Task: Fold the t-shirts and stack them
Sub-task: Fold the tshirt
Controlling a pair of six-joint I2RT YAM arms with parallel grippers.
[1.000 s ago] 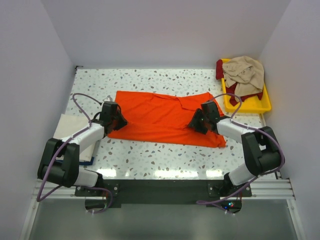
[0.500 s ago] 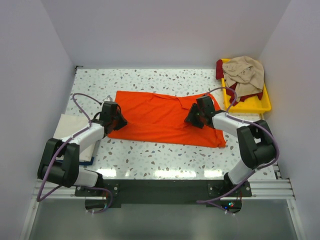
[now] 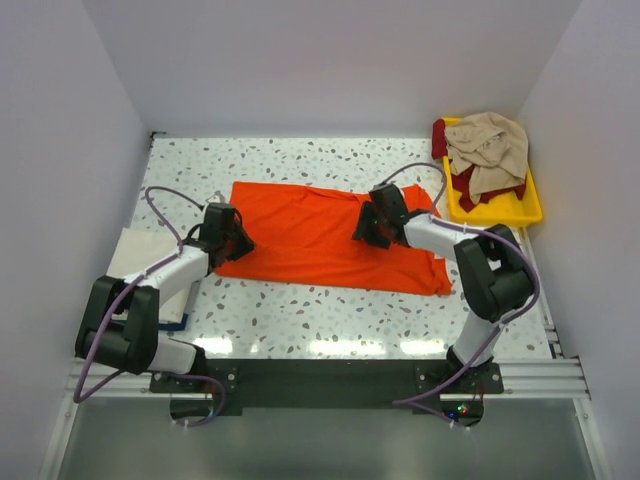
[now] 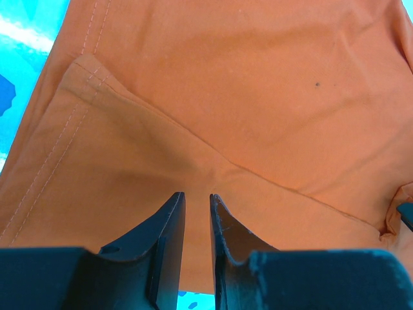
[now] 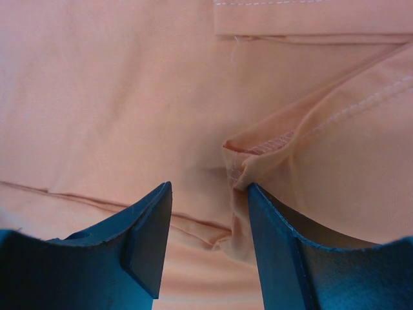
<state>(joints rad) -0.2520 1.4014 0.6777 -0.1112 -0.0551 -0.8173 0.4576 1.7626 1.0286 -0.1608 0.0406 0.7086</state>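
Note:
The orange t-shirt (image 3: pixel 300 230) lies spread flat across the middle of the table. My left gripper (image 3: pixel 238 240) sits low at its left edge. In the left wrist view the left gripper (image 4: pixel 197 195) has its jaws drawn close, with orange cloth (image 4: pixel 245 97) filling the narrow gap. My right gripper (image 3: pixel 362 228) hovers over the shirt's upper middle. The right wrist view shows the right gripper (image 5: pixel 210 186) open, with a raised sleeve hem (image 5: pixel 258 147) touching its right finger (image 5: pixel 271 232).
A yellow tray (image 3: pixel 500 212) at the back right holds a crumpled beige tee (image 3: pixel 488 145) over a dark red one (image 3: pixel 440 138). A folded cream tee (image 3: pixel 135 255) lies at the left edge beside my left arm. White walls close in on three sides.
My right gripper has slid left and slightly away across the orange shirt, from its right part to near the middle. The left arm stays where it was.

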